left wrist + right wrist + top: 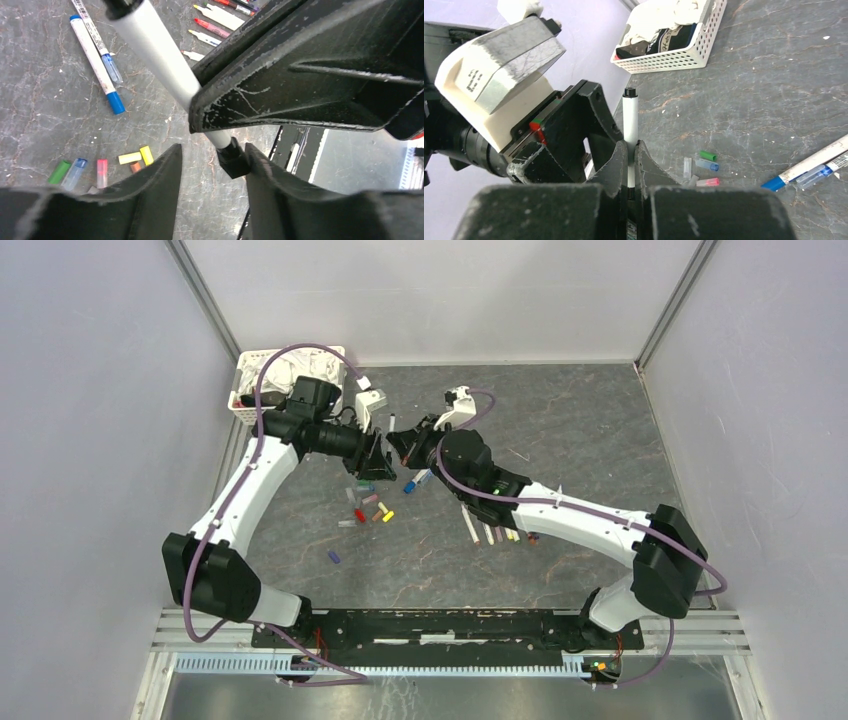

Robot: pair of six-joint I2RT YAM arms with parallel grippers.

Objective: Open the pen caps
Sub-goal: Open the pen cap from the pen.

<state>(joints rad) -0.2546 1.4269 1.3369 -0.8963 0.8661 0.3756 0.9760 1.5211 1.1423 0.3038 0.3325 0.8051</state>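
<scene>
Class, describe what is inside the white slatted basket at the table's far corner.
Crumpled white cloths and a dark cloth fill the basket; anything beneath them is hidden.

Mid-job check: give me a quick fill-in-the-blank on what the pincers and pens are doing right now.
1. The right pincer is shut on a white pen whose cap is ____.
2. The left pincer stands ____ around that cap, not yet gripping it.
3. The two pens lying together on the table are both capped in ____.
Missing words: black; open; blue.
</scene>
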